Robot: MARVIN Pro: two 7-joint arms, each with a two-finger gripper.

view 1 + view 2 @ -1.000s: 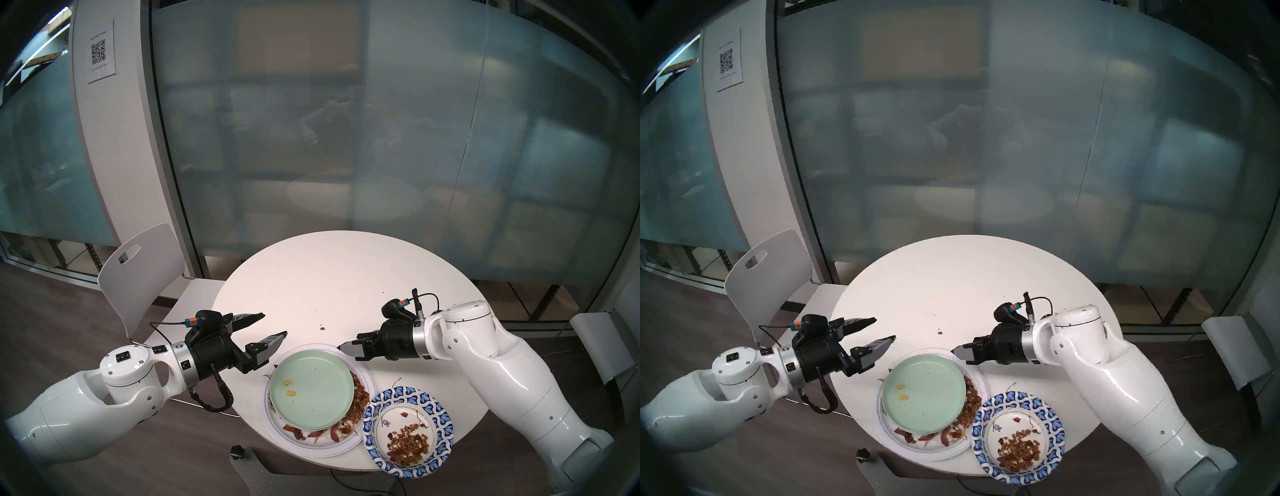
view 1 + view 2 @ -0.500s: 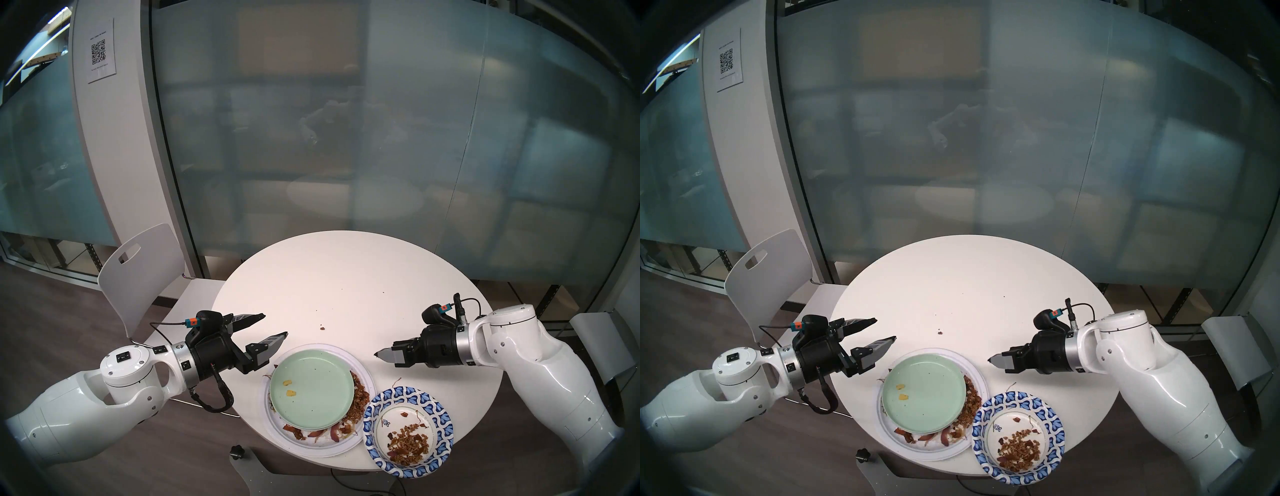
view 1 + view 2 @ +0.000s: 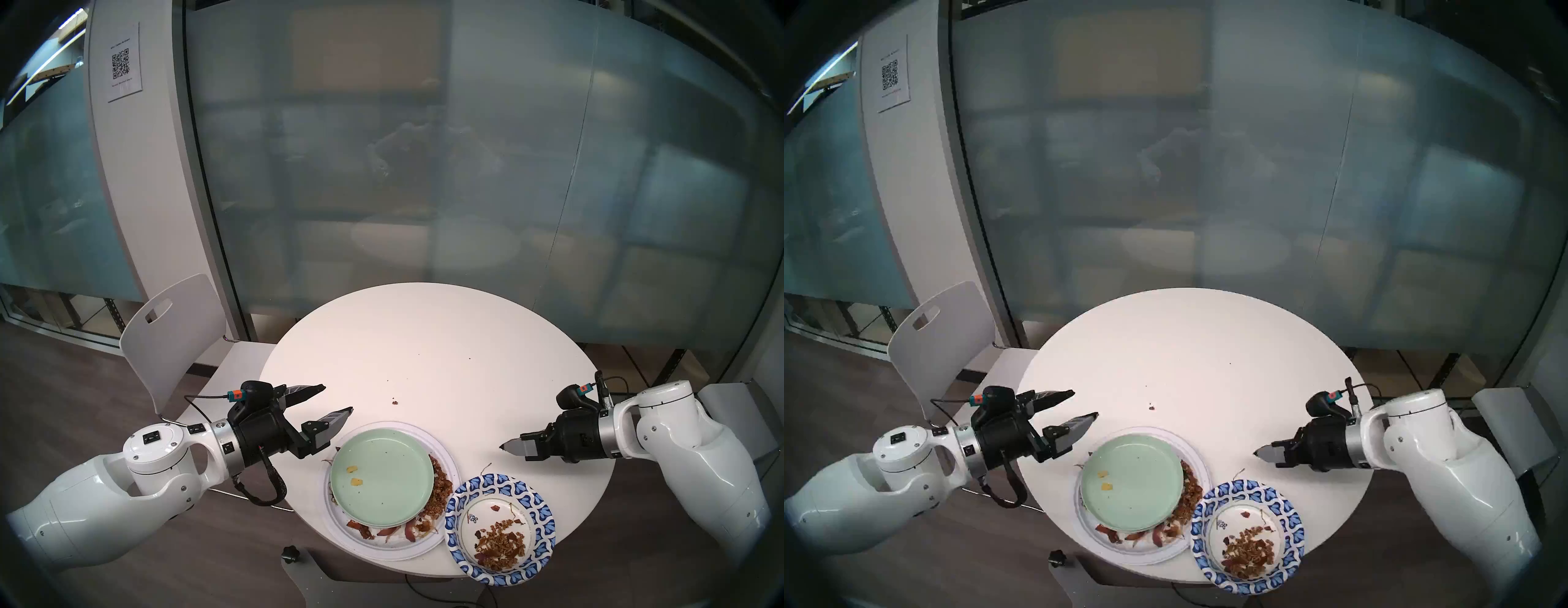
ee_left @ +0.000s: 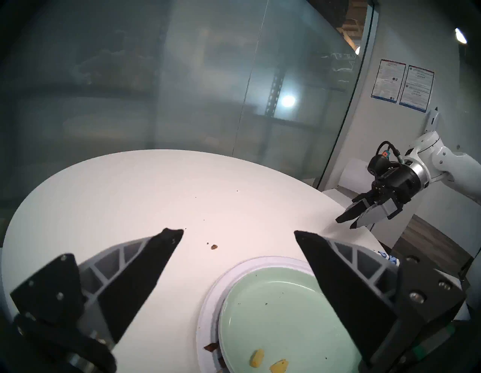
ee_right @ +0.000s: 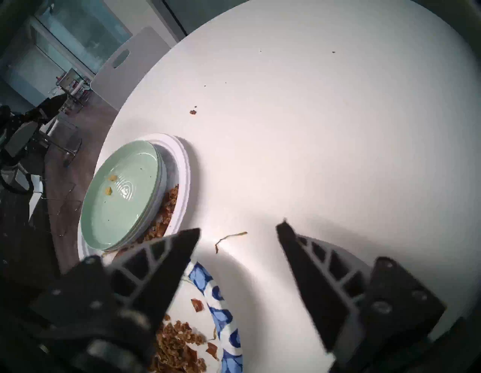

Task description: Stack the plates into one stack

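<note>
A pale-green plate [image 3: 382, 477] tops a stack, with the rims of other plates [image 5: 162, 166] showing under it. The stack rests in a large white paper plate [image 3: 394, 552] with food scraps. A blue-and-white patterned paper plate [image 3: 539, 505] holding scraps lies apart, touching the stack's right side at the table's front edge. My left gripper [image 3: 337, 397] is open and empty, just left of and behind the stack. My right gripper [image 3: 505, 446] is open and empty, above the table behind the patterned plate [image 5: 221, 312]. In the right wrist view the right gripper [image 5: 240, 226] shows bare table between its fingers.
The round white table [image 3: 424, 339] bears a crumb [image 3: 395, 402] and a thin dry strand [image 5: 230, 238]. A white chair [image 3: 169, 339] stands at the left, another seat [image 3: 734, 424] at the right. A frosted glass wall is behind.
My right gripper has drawn back to the right, from the stack's far-right rim to over the table's right part. The left arm and the plates have not moved.
</note>
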